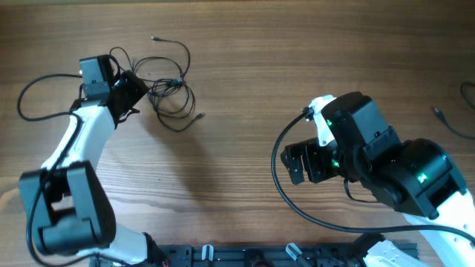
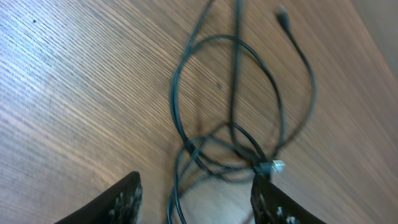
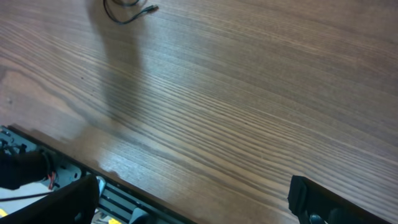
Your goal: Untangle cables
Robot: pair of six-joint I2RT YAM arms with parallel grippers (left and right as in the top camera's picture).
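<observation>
The cables [image 1: 169, 89] lie in a loose tangle of thin black loops at the table's far left, with plug ends sticking out at the top and lower right. My left gripper [image 1: 136, 90] is right at the tangle's left edge. In the left wrist view its open fingers [image 2: 198, 202] straddle a cable strand [image 2: 177, 186], and a pale cable tie lies by the right finger. My right gripper [image 1: 295, 165] is open and empty over bare wood at the right. The right wrist view shows its spread fingers [image 3: 196, 199] and a cable end [image 3: 134, 14] far off.
Another thin black cord [image 1: 451, 122] lies at the table's far right edge. A black rail [image 3: 74, 180] runs along the table's near edge. A thick arm wire [image 1: 33, 93] loops out at the far left.
</observation>
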